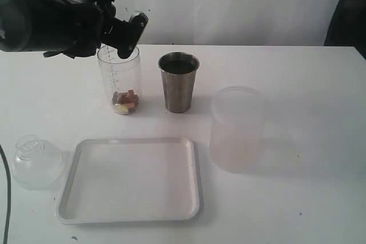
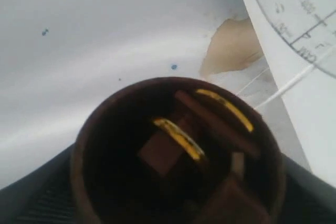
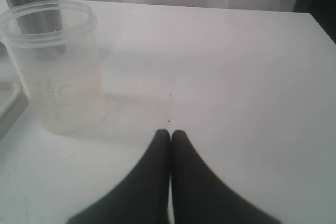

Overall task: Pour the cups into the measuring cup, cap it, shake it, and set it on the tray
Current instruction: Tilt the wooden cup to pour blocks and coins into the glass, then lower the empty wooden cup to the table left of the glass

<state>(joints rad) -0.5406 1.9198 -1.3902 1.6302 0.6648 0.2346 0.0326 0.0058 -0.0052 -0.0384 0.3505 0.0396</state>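
One small rounded brown wooden cup [image 2: 178,150], pieces inside, sits clamped in the left gripper [image 1: 127,37] above and to the left of the upright tall clear graduated measuring cup [image 1: 120,81]; the right gripper [image 3: 170,136], farther off, is closed and empty.

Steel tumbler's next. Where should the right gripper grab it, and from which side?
Probably its upper wall, jaws level, from the right arm's side: the steel tumbler stands upright, tapering downward, with the measuring cup close on its other side.
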